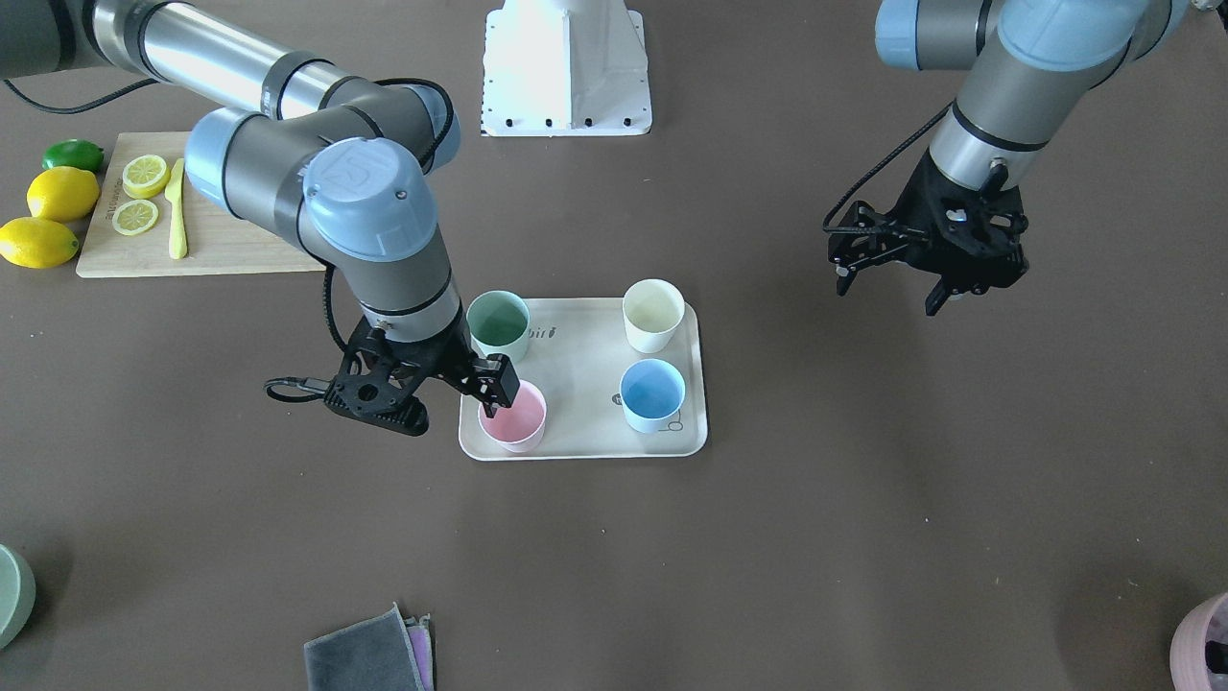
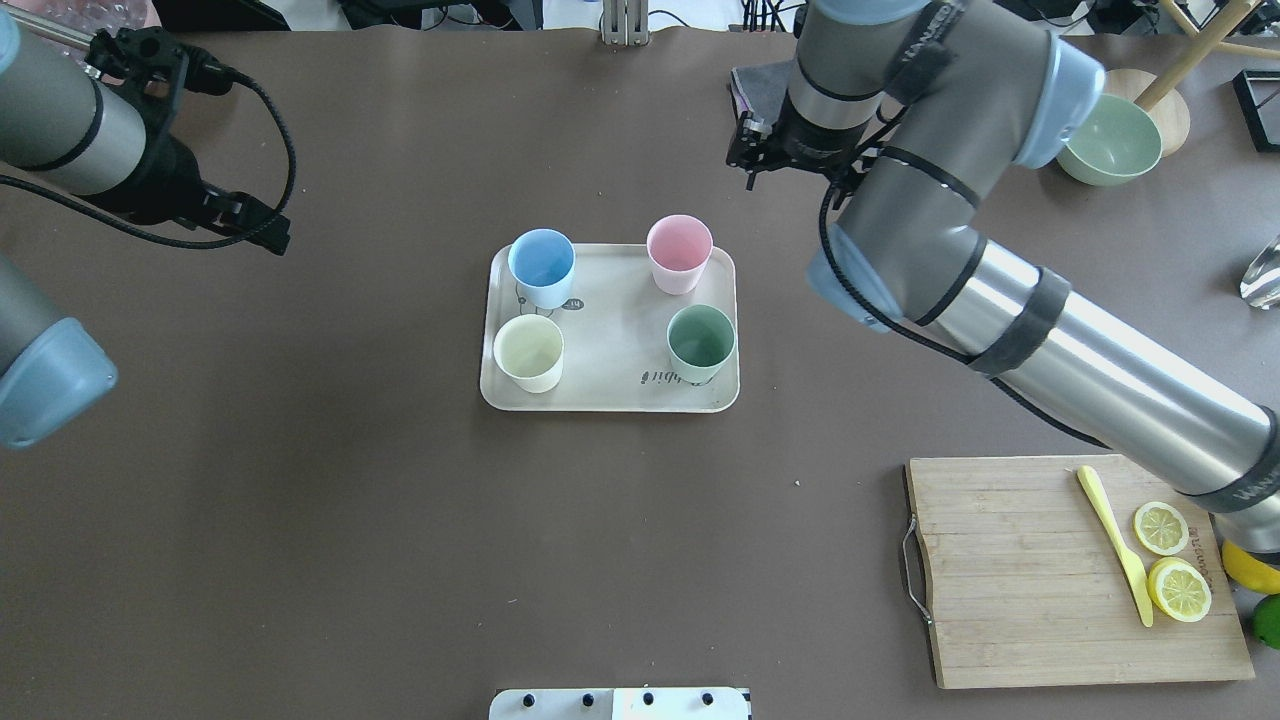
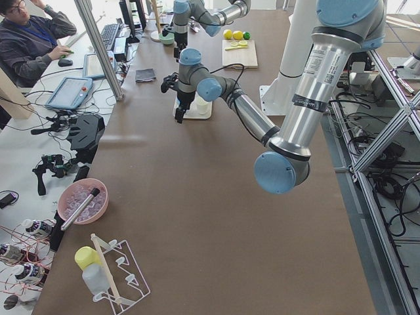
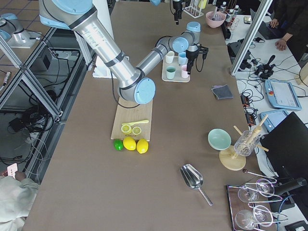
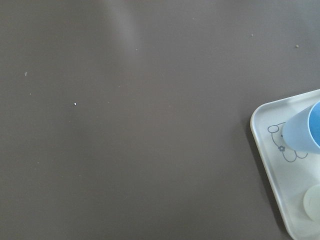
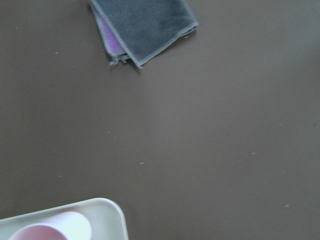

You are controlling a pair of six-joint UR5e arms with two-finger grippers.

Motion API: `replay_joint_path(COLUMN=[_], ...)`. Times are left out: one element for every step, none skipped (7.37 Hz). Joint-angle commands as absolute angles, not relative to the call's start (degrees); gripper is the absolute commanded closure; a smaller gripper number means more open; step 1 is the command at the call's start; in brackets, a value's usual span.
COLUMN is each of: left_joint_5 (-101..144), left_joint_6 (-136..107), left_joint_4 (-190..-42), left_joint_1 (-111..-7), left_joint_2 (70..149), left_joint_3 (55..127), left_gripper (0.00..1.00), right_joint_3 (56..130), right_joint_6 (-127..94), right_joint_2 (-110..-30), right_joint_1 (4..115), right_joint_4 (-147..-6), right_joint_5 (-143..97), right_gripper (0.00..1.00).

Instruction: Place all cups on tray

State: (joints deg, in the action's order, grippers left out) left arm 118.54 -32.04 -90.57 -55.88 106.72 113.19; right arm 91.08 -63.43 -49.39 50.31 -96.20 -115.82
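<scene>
All 4 cups are seen standing upright on the tray point(image 2: 620, 330), 1 near each corner: the blue cup point(image 2: 541, 265) and the cream-white cup point(image 2: 528, 352) on the side toward the left arm, the pink cup point(image 2: 680, 250) and the green cup point(image 2: 701, 340) on the side toward the right arm. The cups are set apart from each other. The tray is laid flat near the middle of the counter point(image 2: 400, 520).

The right claw point(image 1: 451, 398) is spread wide and nothing is gripped by it. It is held above the counter, by the tray corner where the pink cup stands. In the overhead view it is seen to be apart from that cup.

The left claw point(image 1: 890, 288) is likewise released and empty, and is held well apart from the tray.

A wooden cutting board point(image 2: 1030, 580) with 2 lemon slices point(image 2: 1172, 560) and a yellow knife point(image 2: 1115, 545) is placed toward the robot's right. A folded grey cloth point(image 1: 365, 657) is laid on the far side of the counter.
</scene>
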Motion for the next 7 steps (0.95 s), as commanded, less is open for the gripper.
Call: replay_joint_path(left_joint_5=[126.41,131.78,133.05,133.07,133.07,133.15,133.15], left_joint_6=[-18.70,-12.46,-3.00,4.76,10.49,11.07,11.25], left_joint_4=[-90.53,-90.53,-90.27,-88.87,-88.77,-88.77,-89.90], left_joint_1=[-66.21,-73.93,-78.53,-81.97,-84.61,-86.55,-89.01], left_joint_2=[97.25,93.20,89.07,86.51,83.53,81.41,78.69], left_joint_3=[114.35,113.48,112.60,110.50,109.09,108.20,108.11], left_gripper=[0.02,0.02,0.02,0.02,0.02,0.02,0.02], right_joint_3=[102.88,105.01,106.42,106.78,107.74,107.93,107.49], right_joint_6=[-40.53,-31.12,-22.33,-14.15,-5.80,1.60,5.06], right_joint_2=[-64.53,-70.43,-76.14,-81.68,-87.57,-92.41,-94.55], right_joint_1=[61.82,67.01,72.19,77.21,81.34,84.17,87.07], right_joint_4=[-98.26,-98.26,-98.26,-98.17,-98.17,-97.56,-97.91], right_joint_5=[-120.99,-123.11,-125.05,-126.90,-126.74,-125.96,-125.95], right_gripper=[0.00,0.00,0.00,0.00,0.00,0.00,0.00])
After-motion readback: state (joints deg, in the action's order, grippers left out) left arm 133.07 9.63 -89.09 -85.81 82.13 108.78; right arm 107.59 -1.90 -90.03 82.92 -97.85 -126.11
